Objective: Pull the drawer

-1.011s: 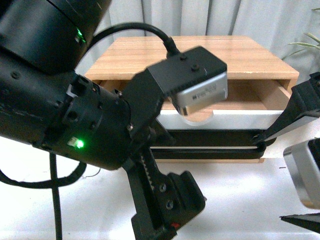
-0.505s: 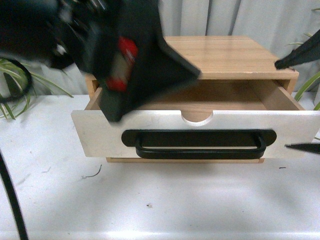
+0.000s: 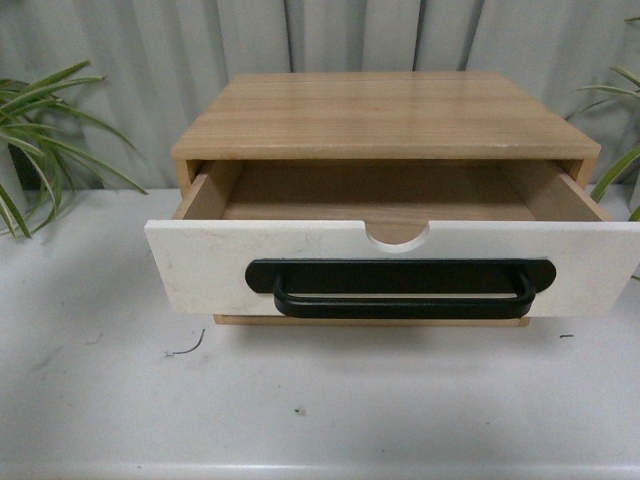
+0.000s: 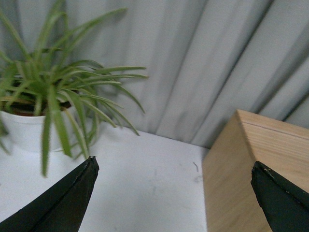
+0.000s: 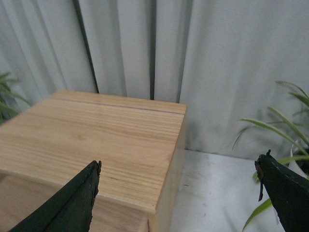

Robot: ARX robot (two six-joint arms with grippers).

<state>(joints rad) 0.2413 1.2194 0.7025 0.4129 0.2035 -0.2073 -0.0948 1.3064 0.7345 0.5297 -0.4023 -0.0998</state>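
The drawer (image 3: 210,265) stands pulled out of the wooden cabinet (image 3: 385,112) in the front view. Its white front carries a long black bar handle (image 3: 400,290) and a semicircular notch (image 3: 397,236) in its top edge. The drawer's wooden inside shows bare. Neither arm appears in the front view. My left gripper (image 4: 174,166) is open, raised beside the cabinet's side wall (image 4: 231,193) with nothing between its fingers. My right gripper (image 5: 177,166) is open above the cabinet's top corner (image 5: 96,140), also holding nothing.
The cabinet sits on a white table (image 3: 300,400). A potted plant in a white pot (image 4: 24,128) stands at the left, its leaves (image 3: 40,150) reaching toward the cabinet. More leaves (image 3: 615,170) lie at the right. Grey curtains (image 3: 150,60) hang behind.
Both arms have withdrawn from the front view; the left arm filled it a second ago and swung up and away. The drawer stays pulled out.
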